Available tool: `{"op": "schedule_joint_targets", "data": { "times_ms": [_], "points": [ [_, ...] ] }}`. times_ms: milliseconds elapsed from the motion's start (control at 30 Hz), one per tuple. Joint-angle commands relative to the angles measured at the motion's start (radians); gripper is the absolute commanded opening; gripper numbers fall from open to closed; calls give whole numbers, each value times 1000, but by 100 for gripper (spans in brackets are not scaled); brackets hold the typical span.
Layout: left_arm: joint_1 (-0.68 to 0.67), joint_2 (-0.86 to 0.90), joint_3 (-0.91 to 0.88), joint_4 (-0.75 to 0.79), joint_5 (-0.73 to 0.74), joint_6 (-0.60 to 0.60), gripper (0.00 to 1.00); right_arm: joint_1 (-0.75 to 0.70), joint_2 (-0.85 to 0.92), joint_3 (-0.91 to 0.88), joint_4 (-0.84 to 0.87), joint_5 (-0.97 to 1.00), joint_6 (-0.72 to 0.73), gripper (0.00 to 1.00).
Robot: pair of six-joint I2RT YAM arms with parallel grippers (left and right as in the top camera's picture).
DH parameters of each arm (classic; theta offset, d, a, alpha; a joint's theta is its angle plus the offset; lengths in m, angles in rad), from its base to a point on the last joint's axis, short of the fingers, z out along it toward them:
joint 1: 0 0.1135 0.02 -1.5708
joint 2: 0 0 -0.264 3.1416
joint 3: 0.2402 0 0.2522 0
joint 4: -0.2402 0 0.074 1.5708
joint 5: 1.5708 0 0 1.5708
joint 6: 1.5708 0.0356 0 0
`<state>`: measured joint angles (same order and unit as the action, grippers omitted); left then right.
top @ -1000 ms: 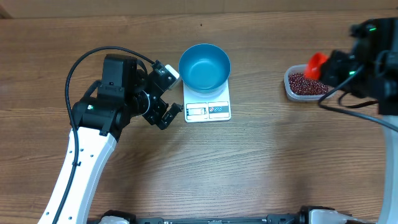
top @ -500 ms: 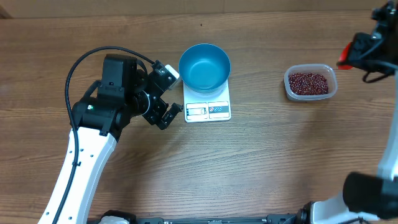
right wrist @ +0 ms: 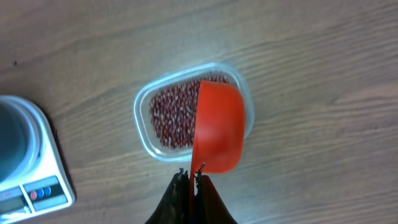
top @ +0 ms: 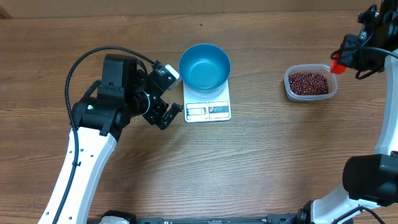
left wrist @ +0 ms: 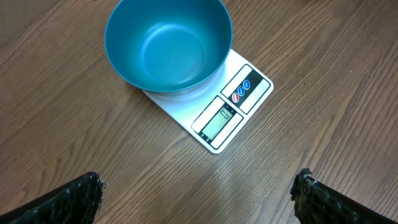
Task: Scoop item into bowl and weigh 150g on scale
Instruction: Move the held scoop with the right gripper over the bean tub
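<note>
Swung the red scoop (top: 336,65) off the top of the tub (top: 290,88) and out to the right, now beside the tub's far right corner. Kept the left arm just as before.

Clamping the scoop's handle tight with the right gripper (right wrist: 189,177). Can't tell if any beans are in the scoop. Holding the left gripper (top: 169,93) wide apart with nothing in it, just left of the scale (top: 208,111) and pointing at it.

Keeping the beans (top: 309,82) in the tub, well to the right of the bowl (top: 204,66). Nothing in the bowl yet, up on the far part of the scale, with the little screen bare on the near part.

Could spill beans on the worktop (top: 261,162) on the long trip from tub to bowl, by tipping the scoop or going too fast. Could knock the bowl off the scale by coming in too low. Could go past the right weight by dumping a whole scoop at the end. Could spoil the number by bumping the scale with the left gripper so close.

Reaching the right arm out at the far right, wrist turned down beside the tub. Bending the left arm, leaning in from the near left.
</note>
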<state>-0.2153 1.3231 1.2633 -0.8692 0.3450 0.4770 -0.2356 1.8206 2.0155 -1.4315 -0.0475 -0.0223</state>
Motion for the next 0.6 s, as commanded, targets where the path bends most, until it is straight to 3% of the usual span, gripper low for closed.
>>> {"op": "schedule_joint_targets", "data": {
  "times_ms": [0, 567],
  "points": [
    [5, -16, 15, -2, 18, -10, 100, -1, -19, 17, -16, -18, -6, 4],
    [5, -16, 15, -2, 18, -10, 99, -2, -17, -42, 43, -30, -140, 4]
  ]
}}
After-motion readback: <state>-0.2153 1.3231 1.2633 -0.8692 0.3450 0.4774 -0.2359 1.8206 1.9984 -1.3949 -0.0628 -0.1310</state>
